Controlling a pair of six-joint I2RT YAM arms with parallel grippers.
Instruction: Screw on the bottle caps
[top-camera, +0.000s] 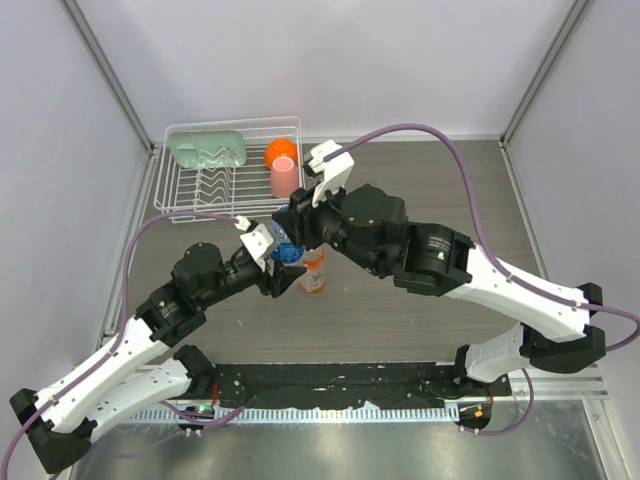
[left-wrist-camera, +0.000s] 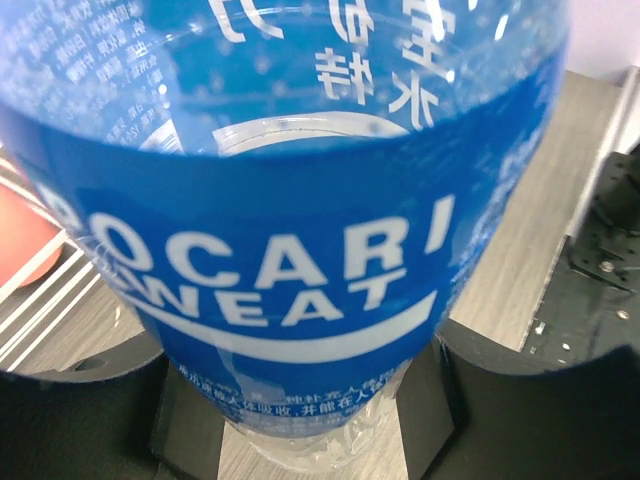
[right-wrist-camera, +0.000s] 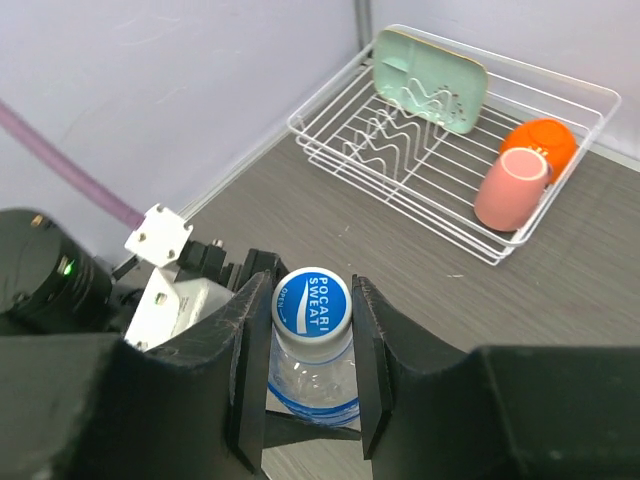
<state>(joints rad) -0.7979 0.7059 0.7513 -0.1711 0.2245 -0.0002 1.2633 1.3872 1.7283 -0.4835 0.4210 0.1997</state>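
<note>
Your right pincer is closed around the blue cap, which sits on the neck of the blue-label bottle at lower centre of the right wrist view, while your left pincer clamps the bottle's lower body. Judge the cap small and stiff, best turned by its rim; the thin, light bottle wall may dent, and its glossy label may slip, under a hard squeeze. The orange bottle stands just beside it on the worktop, close to both arms. The dish rack, holding a green tray, pink cup and orange cup, sits well apart at upper right.
</note>
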